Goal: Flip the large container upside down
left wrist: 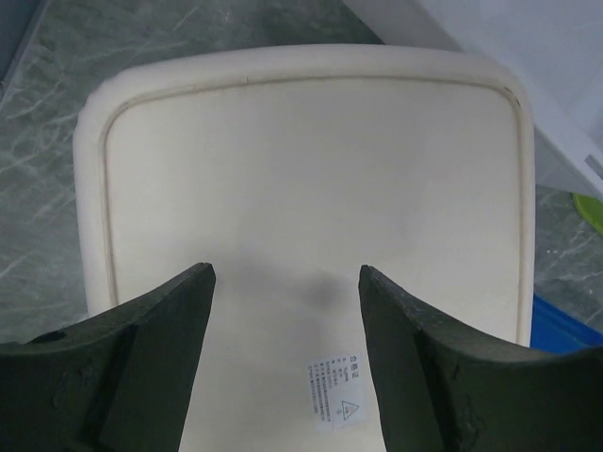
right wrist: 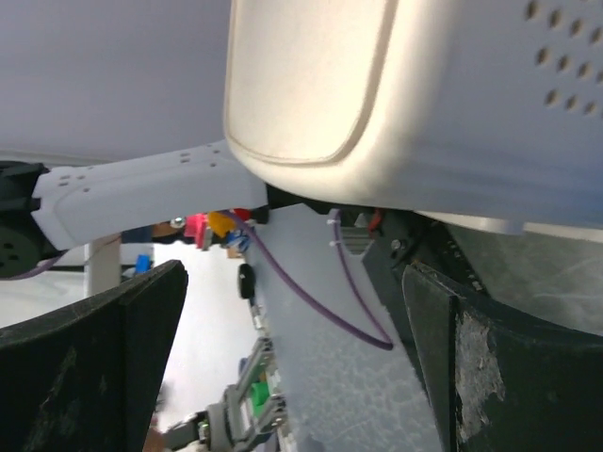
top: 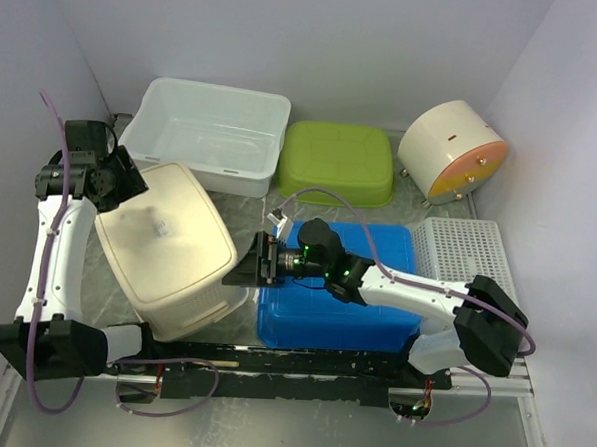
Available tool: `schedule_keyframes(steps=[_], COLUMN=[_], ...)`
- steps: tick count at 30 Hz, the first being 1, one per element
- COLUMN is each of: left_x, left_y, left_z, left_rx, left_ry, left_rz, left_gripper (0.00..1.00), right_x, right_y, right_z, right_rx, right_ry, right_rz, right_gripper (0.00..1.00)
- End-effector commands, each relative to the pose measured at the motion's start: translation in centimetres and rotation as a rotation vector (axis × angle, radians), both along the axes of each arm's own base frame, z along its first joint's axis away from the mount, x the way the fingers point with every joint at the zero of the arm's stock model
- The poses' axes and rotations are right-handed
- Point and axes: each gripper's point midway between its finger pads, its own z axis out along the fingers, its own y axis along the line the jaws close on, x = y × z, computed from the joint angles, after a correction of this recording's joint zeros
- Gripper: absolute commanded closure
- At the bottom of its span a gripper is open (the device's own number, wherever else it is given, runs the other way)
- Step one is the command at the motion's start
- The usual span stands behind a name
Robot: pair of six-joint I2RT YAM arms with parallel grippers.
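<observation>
The large cream container (top: 167, 242) stands left of centre with its flat base facing up and a small label on it. Its perforated side shows at the lower right. My left gripper (top: 121, 179) is open over the container's far left corner. In the left wrist view its fingers (left wrist: 285, 282) spread above the base (left wrist: 311, 160) without touching it. My right gripper (top: 252, 259) is open, close beside the container's right side. In the right wrist view the container's corner (right wrist: 311, 75) fills the top, above the open gripper (right wrist: 292, 282).
A white tub (top: 208, 129) and a green tub (top: 337, 160) stand at the back. A blue bin (top: 334, 306) lies under the right arm. A white perforated basket (top: 462, 250) and a round cream and orange object (top: 451, 148) are at the right.
</observation>
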Motion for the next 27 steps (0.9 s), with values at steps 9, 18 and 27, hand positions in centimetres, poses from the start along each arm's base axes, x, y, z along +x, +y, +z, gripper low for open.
schedule_keyframes(steps=[9, 18, 27], left_x=[-1.7, -7.7, -13.0], left_y=[0.5, -1.8, -6.5], left_z=[-2.6, -5.8, -7.4], left_rx=[0.034, -0.059, -0.277], left_ry=[0.012, 0.099, 0.125], left_rz=[-0.012, -0.038, -0.102], left_gripper=[0.26, 0.28, 0.32], right_x=[-0.3, 3.2, 8.6], right_y=[3.5, 2.3, 1.5], right_z=[0.5, -0.5, -0.8], right_rx=[0.124, 0.191, 0.258], right_ry=[0.377, 0.492, 0.5], right_rz=[-0.166, -0.406, -0.527], right_gripper=[0.0, 0.0, 0.0])
